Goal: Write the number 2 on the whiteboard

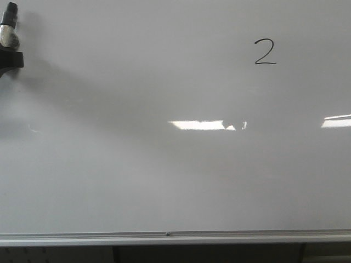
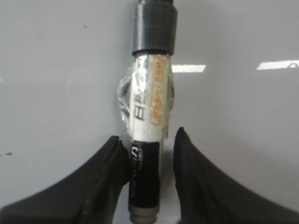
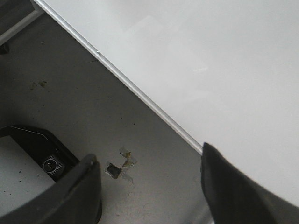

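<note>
The whiteboard (image 1: 137,181) fills the front view, with its silver rail (image 1: 164,236) along the near edge. A small black number 2 (image 1: 265,52) is written at its upper right. My left gripper (image 2: 148,135) is at the board's far left (image 1: 11,59). Its jaws stand around a black marker (image 2: 149,107) wrapped in clear tape, also seen in the front view (image 1: 9,27). One finger touches the marker and a gap shows at the other. My right gripper (image 3: 149,156) is open and empty, beside the board's rail (image 3: 140,95), over the floor.
Bright light reflections (image 1: 200,125) lie on the board. In the right wrist view, tape scraps (image 3: 120,165) lie on the grey floor and a black base (image 3: 42,154) sits beside the gripper.
</note>
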Controlling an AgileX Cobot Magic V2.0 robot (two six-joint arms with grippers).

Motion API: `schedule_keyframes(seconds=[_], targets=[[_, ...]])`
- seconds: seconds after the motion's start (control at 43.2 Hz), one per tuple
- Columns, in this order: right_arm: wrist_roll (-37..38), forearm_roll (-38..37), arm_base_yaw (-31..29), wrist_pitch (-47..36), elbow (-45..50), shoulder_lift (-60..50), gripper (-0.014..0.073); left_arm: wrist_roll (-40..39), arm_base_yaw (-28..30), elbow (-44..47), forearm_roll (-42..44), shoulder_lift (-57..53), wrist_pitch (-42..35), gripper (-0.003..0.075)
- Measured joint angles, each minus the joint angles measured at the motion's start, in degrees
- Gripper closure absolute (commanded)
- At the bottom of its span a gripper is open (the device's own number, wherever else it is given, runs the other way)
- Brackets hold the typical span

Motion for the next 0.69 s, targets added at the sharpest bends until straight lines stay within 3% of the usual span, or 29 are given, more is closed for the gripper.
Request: schedule_keyframes(seconds=[0.162, 0.347, 0.486, 0.695], targets=[[0.00, 0.00, 0.00, 0.00, 0.00, 0.00, 0.0105, 0.00, -0.10, -0.11, 0.40, -1.25, 2.43, 0.0384], [0.00, 0.00, 0.00, 1.09, -0.71, -0.56, 0.0105, 0.00, 0.00, -0.11, 0.28, -9.66, 11.68, 0.0384], [3.27, 0.00, 0.00, 2.94, -3.49, -2.38, 0.0105, 0.00, 0.00, -0.11, 4.82, -20.37, 23.05, 0.0384], [14.79, 0.00, 0.00, 3.09, -5.13, -4.86, 0.0105, 0.00, -1.15, -0.11, 6.96, -37.28, 45.34, 0.0384]])
